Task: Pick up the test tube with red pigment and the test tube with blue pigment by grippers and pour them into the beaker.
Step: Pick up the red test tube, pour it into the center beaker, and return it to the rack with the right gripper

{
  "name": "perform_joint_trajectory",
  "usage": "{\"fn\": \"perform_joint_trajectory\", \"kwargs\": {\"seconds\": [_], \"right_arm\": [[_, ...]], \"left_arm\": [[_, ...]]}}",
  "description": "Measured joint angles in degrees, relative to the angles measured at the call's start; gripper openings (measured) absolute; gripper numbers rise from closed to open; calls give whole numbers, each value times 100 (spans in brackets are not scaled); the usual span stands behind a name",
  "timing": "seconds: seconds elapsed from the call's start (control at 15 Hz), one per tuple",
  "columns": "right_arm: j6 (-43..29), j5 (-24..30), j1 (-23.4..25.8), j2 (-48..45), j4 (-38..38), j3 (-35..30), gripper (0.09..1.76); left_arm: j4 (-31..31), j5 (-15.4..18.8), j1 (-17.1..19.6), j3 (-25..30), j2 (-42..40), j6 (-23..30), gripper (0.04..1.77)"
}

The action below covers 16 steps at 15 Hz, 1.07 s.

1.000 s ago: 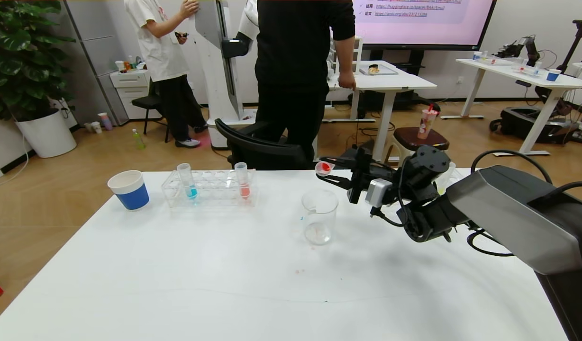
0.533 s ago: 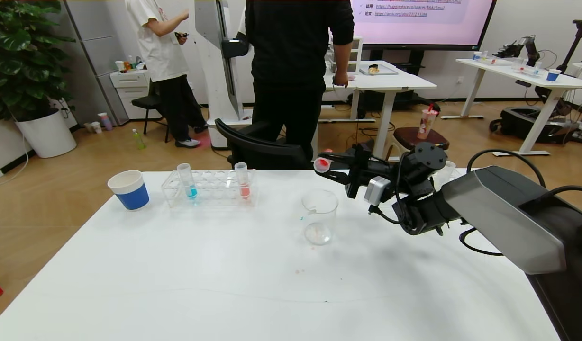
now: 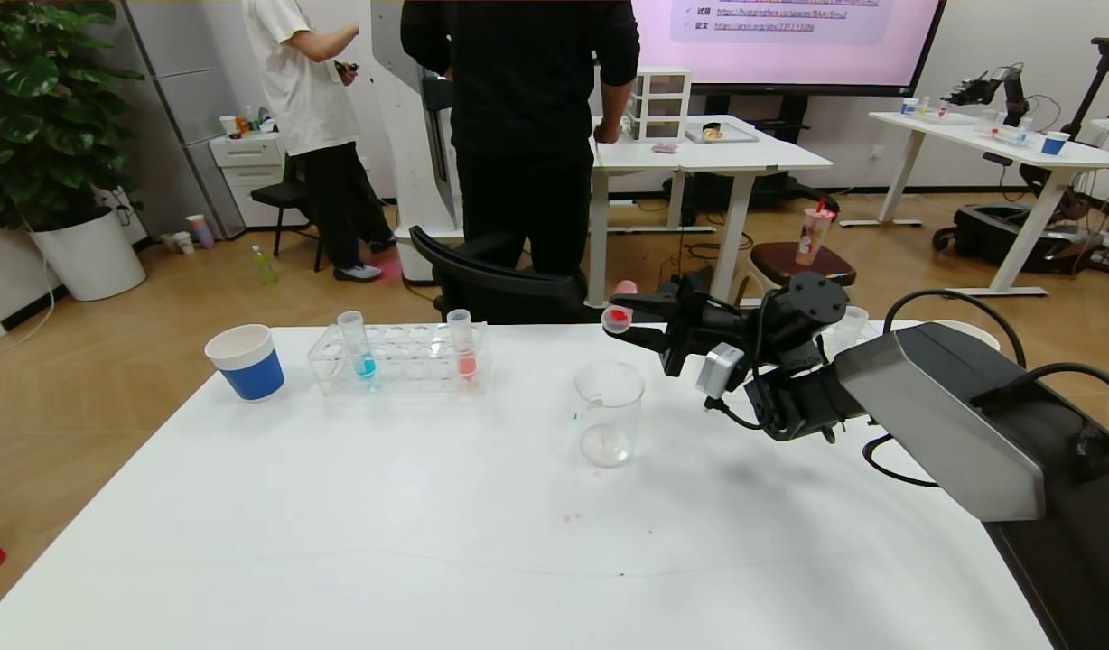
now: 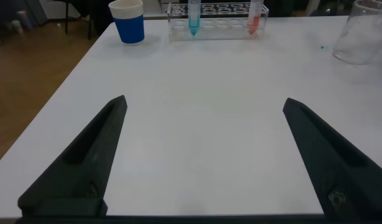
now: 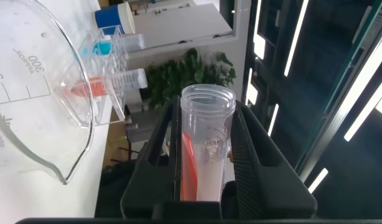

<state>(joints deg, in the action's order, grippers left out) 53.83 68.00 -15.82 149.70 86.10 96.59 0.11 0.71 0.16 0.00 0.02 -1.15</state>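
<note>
the right gripper [image 3: 629, 327] is raised above the white table [image 3: 428, 542], just beyond and to the right of the beaker [image 3: 609, 412], with its fingers [image 5: 250, 155] clamped narrowly on the test tube with red pigment [image 3: 617, 318]. the tube lies roughly horizontal, open mouth turned toward the head camera and positioned above and slightly behind the beaker rim; red liquid shows inside the mouth, and in the right wrist view a red streak runs along the tube wall [image 5: 200, 155]. the beaker stands upright on the table with a faint pinkish trace at its bottom, and small reddish specks mark the table in front of it. the test tube with blue pigment [image 3: 356, 343] stands upright at the left end of the clear rack [image 3: 401, 366]; another tube with reddish liquid [image 3: 462, 343] stands upright toward the rack's right end. a blue cup [image 3: 246, 361] sits left of the rack. the left gripper [image 4: 203, 155] hovers low over bare table near the robot, fingers spread wide and holding nothing.
</note>
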Motion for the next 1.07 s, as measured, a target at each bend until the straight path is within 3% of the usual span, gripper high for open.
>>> {"fn": "perform_joint_trajectory", "kwargs": {"seconds": [1.07], "right_arm": [[1273,61,-27,134,-625,421,49]], "left_arm": [[0,-2,0,0,0,0,175]]}}
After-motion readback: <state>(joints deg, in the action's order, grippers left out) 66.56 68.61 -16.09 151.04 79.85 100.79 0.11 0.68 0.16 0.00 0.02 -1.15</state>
